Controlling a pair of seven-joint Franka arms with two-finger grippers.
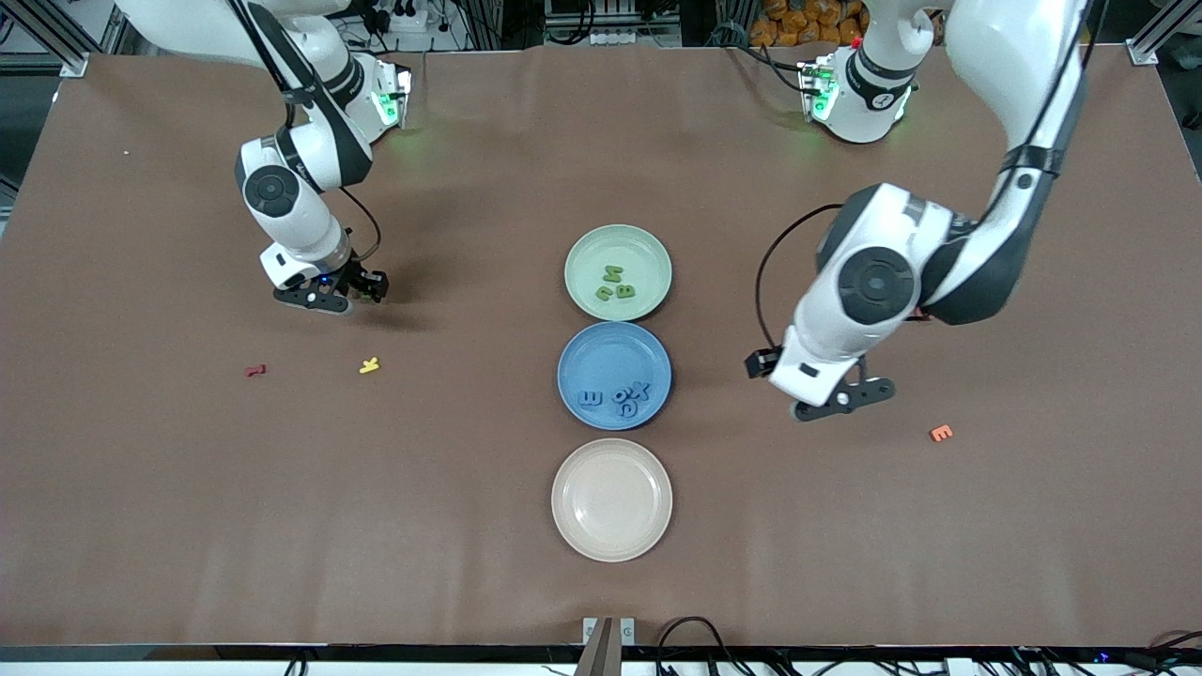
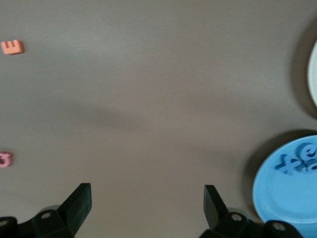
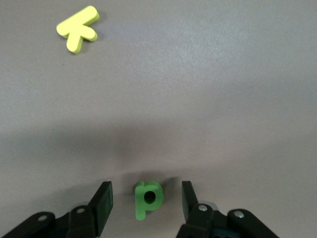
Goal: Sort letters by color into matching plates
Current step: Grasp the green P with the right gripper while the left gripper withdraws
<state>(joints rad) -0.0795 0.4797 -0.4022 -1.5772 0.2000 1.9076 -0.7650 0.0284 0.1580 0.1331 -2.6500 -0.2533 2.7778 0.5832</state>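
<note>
only the right wrist view shows a green letter (image 3: pixel 148 198) on the bench (image 1: pixel 141 488) between the right end effector's (image 3: pixel 146 201) parted fingers, near a yellow letter (image 3: pixel 78 29). the left end effector (image 2: pixel 147 204) hangs spread wide, empty, beside the blue plate (image 2: pixel 277 198).

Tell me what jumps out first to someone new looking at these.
Three plates in a line mid-table: green plate holding green letters, blue plate holding blue letters, and the bare cream plate nearest the front camera. The right hand is low at its end of the table, fingers either side of a green P, not touching it. The left hand hangs open over bare table.
</note>
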